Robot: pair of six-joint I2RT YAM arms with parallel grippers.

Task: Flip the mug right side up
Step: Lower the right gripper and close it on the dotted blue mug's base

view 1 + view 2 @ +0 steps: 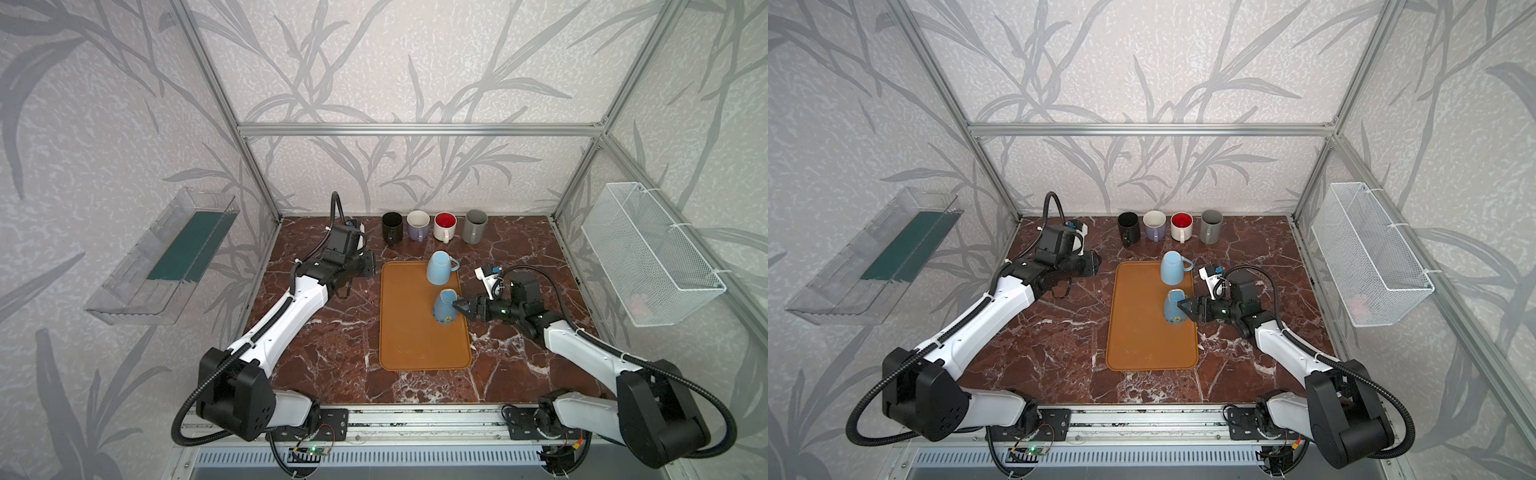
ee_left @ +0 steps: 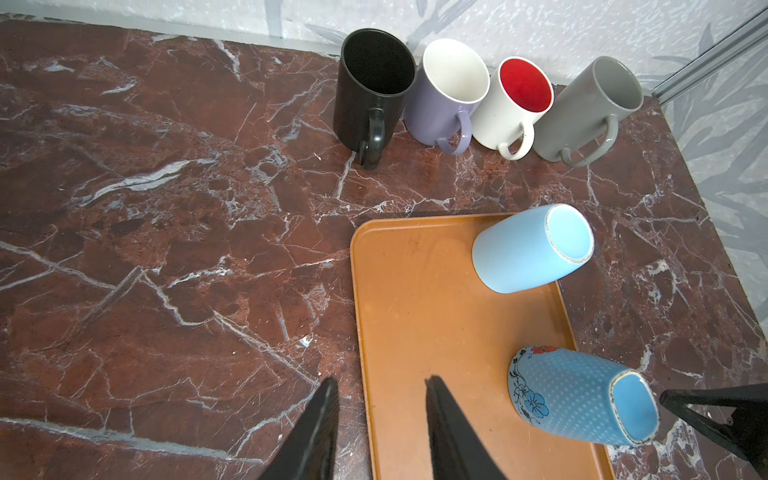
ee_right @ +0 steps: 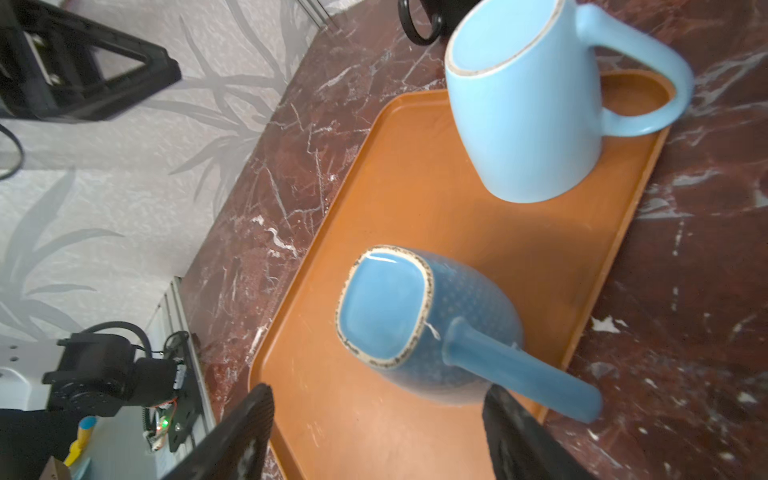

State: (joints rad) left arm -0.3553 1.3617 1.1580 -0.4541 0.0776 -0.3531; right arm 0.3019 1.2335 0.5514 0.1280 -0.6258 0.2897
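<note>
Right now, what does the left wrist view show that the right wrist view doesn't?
Left wrist only: the lilac mug, white mug and grey mug standing upright by the wall, and the flower print on the patterned mug. Right wrist only: the patterned mug's handle and the handle of the plain blue mug. Both: the orange tray with both blue mugs upside down on it.
</note>
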